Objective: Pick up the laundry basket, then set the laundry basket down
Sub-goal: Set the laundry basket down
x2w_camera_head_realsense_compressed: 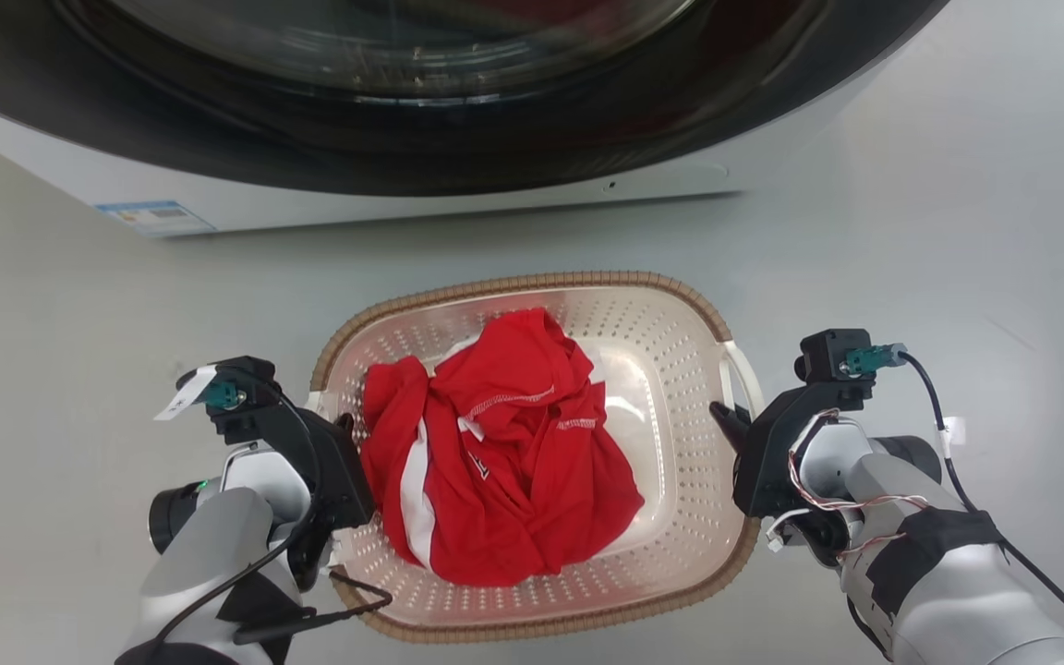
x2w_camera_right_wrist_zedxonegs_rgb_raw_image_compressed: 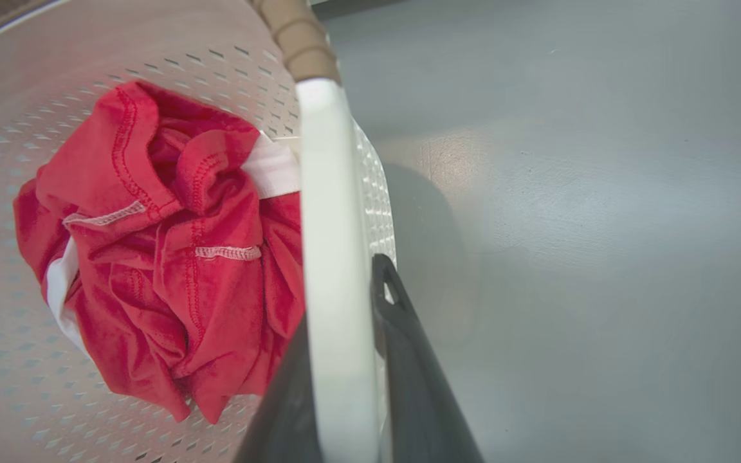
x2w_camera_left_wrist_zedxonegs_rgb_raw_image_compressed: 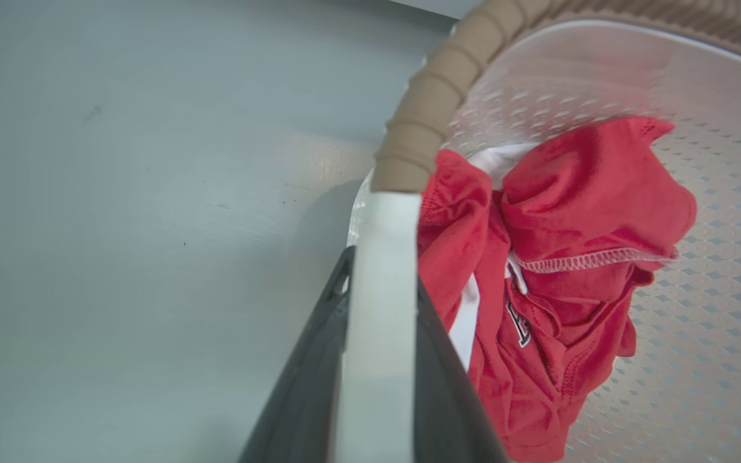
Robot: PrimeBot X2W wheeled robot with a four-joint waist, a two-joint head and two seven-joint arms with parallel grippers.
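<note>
The laundry basket [x2w_camera_head_realsense_compressed: 661, 342], cream with perforated walls and a brown woven-look rim, lies on the grey floor in front of the washer. A crumpled red and white garment [x2w_camera_head_realsense_compressed: 504, 453] lies inside it. My left gripper [x2w_camera_head_realsense_compressed: 344, 427] is at the basket's left side. In the left wrist view the gripper [x2w_camera_left_wrist_zedxonegs_rgb_raw_image_compressed: 380, 276] is shut on the white side handle [x2w_camera_left_wrist_zedxonegs_rgb_raw_image_compressed: 383, 225]. My right gripper [x2w_camera_head_realsense_compressed: 726, 420] is at the basket's right side. In the right wrist view that gripper [x2w_camera_right_wrist_zedxonegs_rgb_raw_image_compressed: 341, 289] is shut on the other white handle [x2w_camera_right_wrist_zedxonegs_rgb_raw_image_compressed: 325, 180]. Whether the basket touches the floor I cannot tell.
The washer [x2w_camera_head_realsense_compressed: 403, 92], with its dark round door and white base, stands close behind the basket. A blue label [x2w_camera_head_realsense_compressed: 155, 217] marks its lower left. Open grey floor [x2w_camera_head_realsense_compressed: 957, 231] lies to the left and right of the basket.
</note>
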